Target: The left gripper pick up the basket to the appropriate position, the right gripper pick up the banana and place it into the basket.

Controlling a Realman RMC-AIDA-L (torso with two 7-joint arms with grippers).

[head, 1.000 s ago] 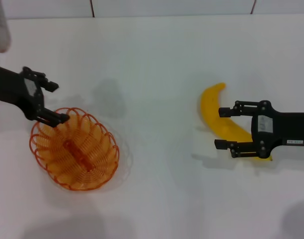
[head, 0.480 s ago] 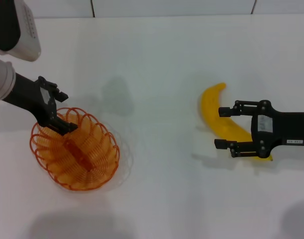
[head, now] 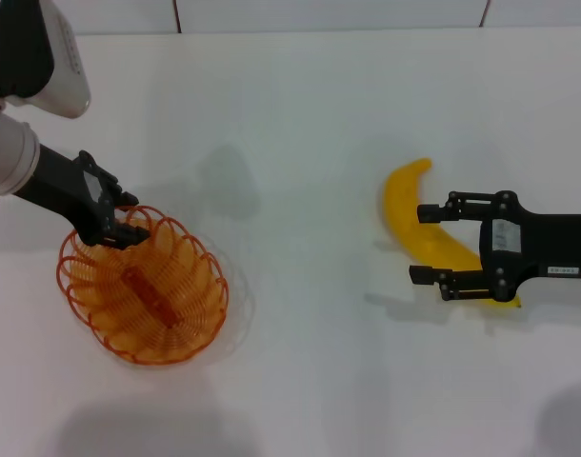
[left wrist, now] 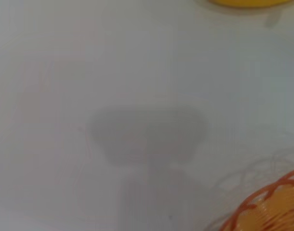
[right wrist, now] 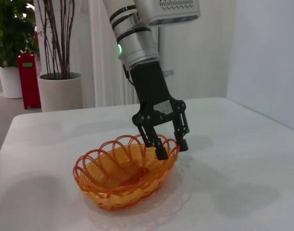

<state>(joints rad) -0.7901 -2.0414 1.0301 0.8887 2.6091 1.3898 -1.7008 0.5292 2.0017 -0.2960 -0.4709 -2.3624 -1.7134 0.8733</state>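
Note:
The orange wire basket sits on the white table at the left. My left gripper is open and straddles the basket's far-left rim. In the right wrist view the left gripper has one finger inside the basket and one outside. A corner of the basket shows in the left wrist view. The yellow banana lies at the right; its edge also shows in the left wrist view. My right gripper is open, held above the banana.
The white table ends at a wall line at the back. Beyond the table, the right wrist view shows a potted plant and a red bin.
The left arm has swung in and moved its gripper a little right, onto the basket's rim. The basket, banana and right gripper have not moved.

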